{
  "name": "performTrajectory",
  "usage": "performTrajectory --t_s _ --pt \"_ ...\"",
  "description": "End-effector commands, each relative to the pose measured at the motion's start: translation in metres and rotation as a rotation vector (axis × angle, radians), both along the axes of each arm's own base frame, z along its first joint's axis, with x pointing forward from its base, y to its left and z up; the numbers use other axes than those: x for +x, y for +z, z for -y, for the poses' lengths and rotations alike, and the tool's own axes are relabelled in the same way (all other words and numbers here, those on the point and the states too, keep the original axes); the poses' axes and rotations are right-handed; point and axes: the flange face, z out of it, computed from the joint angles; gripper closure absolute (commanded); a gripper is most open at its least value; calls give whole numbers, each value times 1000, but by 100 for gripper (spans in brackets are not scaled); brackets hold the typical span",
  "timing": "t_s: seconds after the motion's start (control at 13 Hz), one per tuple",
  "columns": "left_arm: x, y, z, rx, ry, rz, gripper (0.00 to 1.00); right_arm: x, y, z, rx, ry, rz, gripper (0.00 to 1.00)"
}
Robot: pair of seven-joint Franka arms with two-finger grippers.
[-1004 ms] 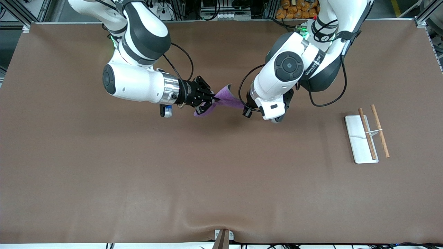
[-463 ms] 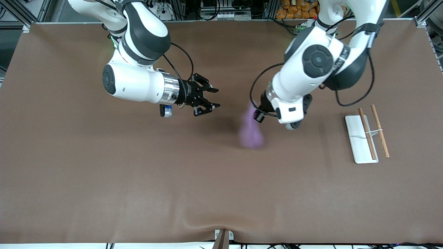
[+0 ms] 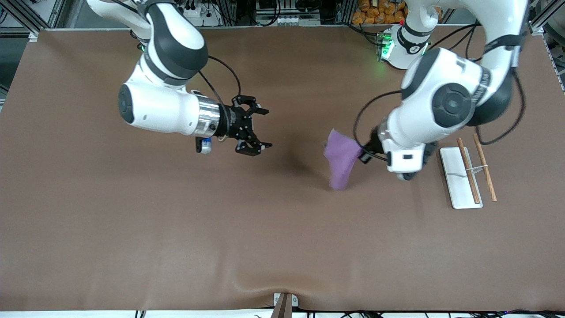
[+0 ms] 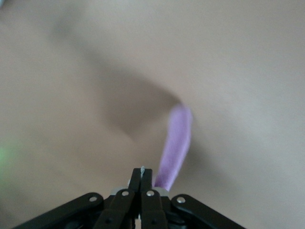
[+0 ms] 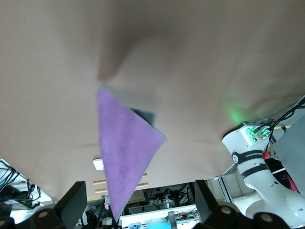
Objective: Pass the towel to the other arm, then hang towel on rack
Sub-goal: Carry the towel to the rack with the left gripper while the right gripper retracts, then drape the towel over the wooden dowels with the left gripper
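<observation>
The purple towel (image 3: 340, 160) hangs in the air from one corner, pinched in my left gripper (image 3: 363, 154), which is shut on it over the table beside the rack. In the left wrist view the towel (image 4: 175, 143) trails away from the shut left gripper (image 4: 143, 172). The rack (image 3: 463, 174), a white base with two brown rods, stands toward the left arm's end of the table. My right gripper (image 3: 263, 128) is open and holds nothing, over the table's middle. In the right wrist view the right gripper (image 5: 139, 193) stands wide apart, with the towel (image 5: 124, 148) farther off.
The brown table cover (image 3: 176, 229) spreads wide below. The left arm's base (image 5: 252, 160) and the rack's rods (image 5: 121, 182) show in the right wrist view. A small bracket (image 3: 284, 302) sits at the table edge nearest the front camera.
The right gripper opened and let go of the towel. The left arm carried the towel toward the rack. The right arm drew back a little toward its own end.
</observation>
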Motion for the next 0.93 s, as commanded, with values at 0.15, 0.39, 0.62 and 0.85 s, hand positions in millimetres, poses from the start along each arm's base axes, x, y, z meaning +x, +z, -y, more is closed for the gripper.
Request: performTrajectory --t_s 0.15,0.39,0.62,0.85 --pt "13 4 -102 60 -224 -47 100 -8 49 62 -72 250 172 0" --pt "20 0 -168 35 -290 -84 100 -21 68 84 -187 422 286 0" --pt "25 -4 -228 51 -384 -96 100 -27 68 112 -204 715 391 0" --pt "25 -7 -278 8 -452 -95 100 -27 76 154 -282 1034 514 0"
